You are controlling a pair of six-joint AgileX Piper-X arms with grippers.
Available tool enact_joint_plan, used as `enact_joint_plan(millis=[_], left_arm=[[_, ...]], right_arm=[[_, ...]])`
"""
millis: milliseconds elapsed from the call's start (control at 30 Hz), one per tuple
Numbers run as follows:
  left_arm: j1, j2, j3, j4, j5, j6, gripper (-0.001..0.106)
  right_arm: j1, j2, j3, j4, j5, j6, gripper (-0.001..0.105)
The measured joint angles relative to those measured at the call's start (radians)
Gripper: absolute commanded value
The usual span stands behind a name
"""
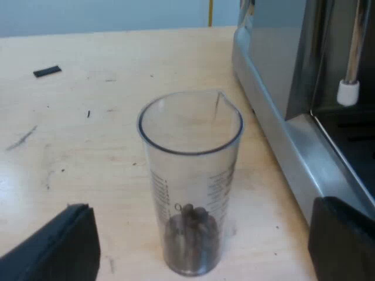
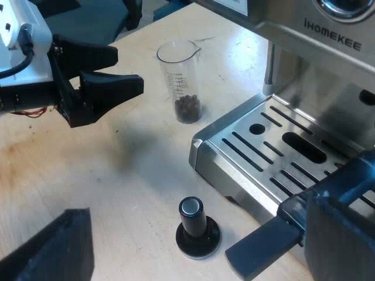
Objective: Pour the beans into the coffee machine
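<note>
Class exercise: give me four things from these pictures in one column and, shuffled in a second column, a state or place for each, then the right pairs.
1 glass
2 tamper
3 left pincer
4 beans

a open, short of the glass
b black, upright on the table by the machine
c dark, at the bottom of the glass
d clear, upright, mostly empty

Pairs: 1-d, 2-b, 3-a, 4-c

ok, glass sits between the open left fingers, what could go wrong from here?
1. The measuring glass is tall and narrow; an off-centre close by the open left gripper could tip it, spilling the beans.
2. The espresso machine stands close; the finger on that side might clip its base.
</note>
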Motion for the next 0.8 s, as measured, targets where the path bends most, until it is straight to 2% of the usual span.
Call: enact_joint_plan(millis=[333,400,467,600,800], left_arm=[[0.0,0.156,0.0,-0.168,-0.006,0.0,0.082],[0.0,0.233,0.0,-0.251,-0.006,0.0,0.082],[0.0,0.252,0.0,-0.27,-0.006,0.002,0.082],[0.0,0.374,-0.007,-0.4,-0.006,0.002,0.082],[0.0,0.504,-0.045,-0.478,0.018,0.002,0.082]], right_arm=[[0.0,0.0,0.0,0.0,0.0,0.0,0.079],[0.0,0.0,0.0,0.0,0.0,0.0,0.079],[0.0,0.0,0.0,0.0,0.0,0.0,0.079],[0.0,0.0,0.0,0.0,0.0,0.0,0.079],[0.0,0.0,0.0,0.0,0.0,0.0,0.079]])
